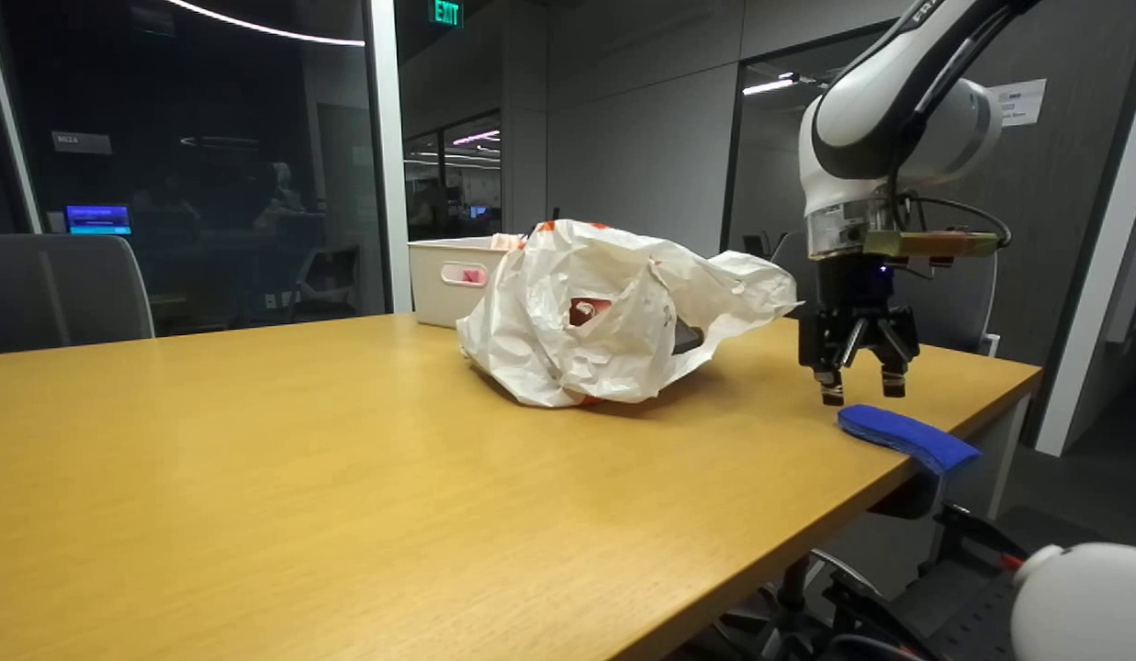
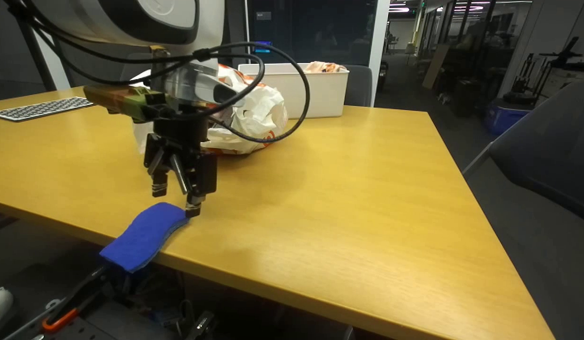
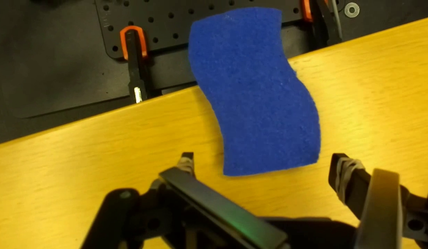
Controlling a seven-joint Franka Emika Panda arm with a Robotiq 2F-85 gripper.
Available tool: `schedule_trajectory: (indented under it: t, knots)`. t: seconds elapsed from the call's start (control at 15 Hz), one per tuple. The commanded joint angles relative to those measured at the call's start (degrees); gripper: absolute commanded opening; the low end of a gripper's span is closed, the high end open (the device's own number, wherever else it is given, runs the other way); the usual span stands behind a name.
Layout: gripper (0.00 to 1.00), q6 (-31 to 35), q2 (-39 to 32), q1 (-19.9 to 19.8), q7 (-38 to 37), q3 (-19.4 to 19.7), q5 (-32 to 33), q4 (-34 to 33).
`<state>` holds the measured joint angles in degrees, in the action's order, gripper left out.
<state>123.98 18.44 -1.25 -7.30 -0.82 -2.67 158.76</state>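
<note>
A wavy blue piece of felt-like cloth or sponge (image 3: 255,97) lies on the yellow wooden table. It hangs partly over the table's edge, and it also shows in both exterior views (image 1: 907,436) (image 2: 145,236). My gripper (image 3: 263,162) is open and empty, pointing down. In the wrist view its two fingertips, wrapped with rubber bands, stand on either side of the near end of the blue piece with gaps on both sides. In both exterior views the gripper (image 1: 862,390) (image 2: 176,200) hovers above the table by the blue piece's inner end.
A crumpled white plastic bag (image 1: 613,340) with things inside stands on the table (image 1: 255,477). A white bin (image 2: 315,94) with cloth in it is behind the bag. A keyboard (image 2: 41,108) lies further along. Orange-tipped clamps (image 3: 134,52) and a black perforated plate (image 3: 162,27) are beyond the table edge.
</note>
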Motion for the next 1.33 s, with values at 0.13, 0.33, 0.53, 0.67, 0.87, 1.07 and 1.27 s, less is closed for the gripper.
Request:
schedule_trajectory:
  t: [0.13, 0.33, 0.53, 0.67, 0.87, 1.07, 1.27]
  knots:
    - [1.0, 2.65, -5.57, -2.86, 1.59, 2.81, 1.9, -0.1]
    - [0.75, 2.45, -7.09, -3.52, 2.71, 4.03, 1.64, -0.26]
    - [0.59, 1.96, -7.52, -3.89, 3.02, 4.75, 1.54, -0.6]
    - [0.44, 1.85, -7.59, -3.99, 2.66, 4.93, 1.63, -0.73]
    - [0.21, 2.21, -7.52, -4.18, 1.74, 4.85, 1.79, -0.76]
    - [0.6, 2.17, -7.16, -4.05, 1.8, 4.69, 1.64, -0.78]
    - [0.8, 1.73, -4.09, -3.24, 1.86, 4.01, 1.09, -0.87]
